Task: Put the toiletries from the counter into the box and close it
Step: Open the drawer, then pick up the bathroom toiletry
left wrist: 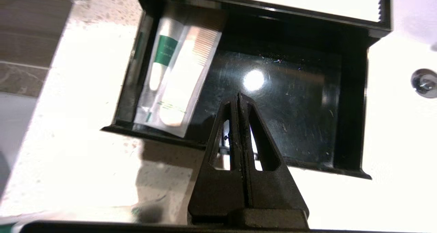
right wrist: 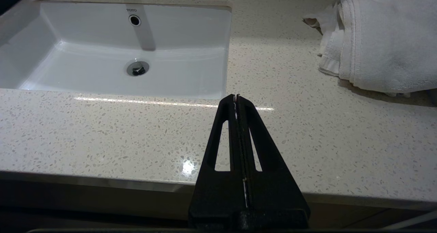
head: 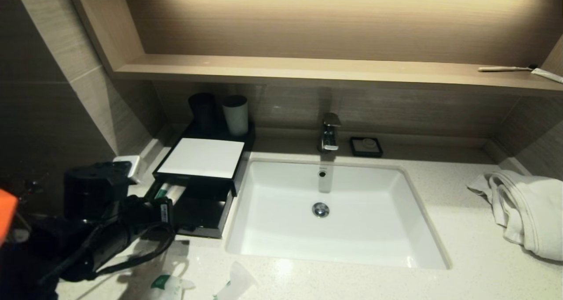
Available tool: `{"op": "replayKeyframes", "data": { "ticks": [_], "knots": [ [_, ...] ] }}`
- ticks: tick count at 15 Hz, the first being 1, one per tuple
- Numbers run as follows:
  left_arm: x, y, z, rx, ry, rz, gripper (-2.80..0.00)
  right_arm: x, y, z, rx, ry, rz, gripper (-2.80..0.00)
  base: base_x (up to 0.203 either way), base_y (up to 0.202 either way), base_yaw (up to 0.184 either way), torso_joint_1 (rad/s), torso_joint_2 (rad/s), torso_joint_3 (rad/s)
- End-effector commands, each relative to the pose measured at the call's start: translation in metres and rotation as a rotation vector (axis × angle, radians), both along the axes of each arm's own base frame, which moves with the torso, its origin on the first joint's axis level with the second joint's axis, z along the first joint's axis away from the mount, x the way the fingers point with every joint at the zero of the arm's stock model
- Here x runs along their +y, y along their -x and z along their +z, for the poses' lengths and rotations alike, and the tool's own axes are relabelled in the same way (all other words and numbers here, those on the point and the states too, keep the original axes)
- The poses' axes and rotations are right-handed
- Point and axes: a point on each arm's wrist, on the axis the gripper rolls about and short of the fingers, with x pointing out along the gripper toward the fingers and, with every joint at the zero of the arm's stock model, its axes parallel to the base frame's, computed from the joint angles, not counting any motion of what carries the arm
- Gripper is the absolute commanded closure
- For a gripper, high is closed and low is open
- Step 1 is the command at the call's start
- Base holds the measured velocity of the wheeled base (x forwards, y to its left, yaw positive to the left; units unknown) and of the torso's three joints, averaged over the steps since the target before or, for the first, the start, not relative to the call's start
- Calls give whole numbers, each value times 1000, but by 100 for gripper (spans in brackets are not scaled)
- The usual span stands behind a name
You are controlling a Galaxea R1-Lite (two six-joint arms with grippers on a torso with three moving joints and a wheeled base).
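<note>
My left gripper (left wrist: 239, 99) fills the bottom centre of the left wrist view, its two black fingers pressed flat together with nothing between them. The tips hang above the near edge of the box (left wrist: 351, 99), whose drawer is pulled out, its glossy black floor mostly bare. Along one side wall of the drawer lies the long slim packet (left wrist: 177, 82), translucent with a green label, resting flat inside the drawer against that wall.

In the head view my left arm sits at the lower left of the frame, just in front of the open drawer, and the box's flat white top panel (head: 203, 157) shows left of centre, behind the drawer. Two short puffy packets are on the counter (head: 462, 229) at the bottom edge of the frame: one (head: 169, 287) just below my arm, the other (head: 235, 282) a little to its right, near the front rim of the sink (head: 422, 212).

My right gripper (right wrist: 236, 98) appears at the bottom centre of the right wrist view, fingers closed tight on nothing, out at the counter's front edge. A white towel (right wrist: 379, 38) lies bunched at the upper right there, well apart from it.
</note>
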Motion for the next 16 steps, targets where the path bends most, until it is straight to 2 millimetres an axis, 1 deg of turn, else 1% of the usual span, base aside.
{"op": "replayKeyframes", "data": {
  "ticks": [1, 4, 9, 12, 14, 16],
  "knots": [
    [5, 18, 23, -59, 18, 2, 0, 0, 0, 0, 0, 0, 1, 0, 0, 0, 0, 0, 0, 0],
    [12, 40, 30, -10, 3, 2, 0, 0, 0, 0, 0, 0, 1, 0, 0, 0, 0, 0, 0, 0],
    [24, 78, 21, 93, -16, 2, 0, 0, 0, 0, 0, 0, 1, 0, 0, 0, 0, 0, 0, 0],
    [28, 88, 18, 142, -27, 3, 0, 0, 0, 0, 0, 0, 1, 0, 0, 0, 0, 0, 0, 0],
    [27, 91, 11, 174, -28, -17, 0, 0, 0, 0, 0, 0, 1, 0, 0, 0, 0, 0, 0, 0],
    [27, 92, 9, 190, -5, -46, 0, 0, 0, 0, 0, 0, 1, 0, 0, 0, 0, 0, 0, 0]
  ]
}}
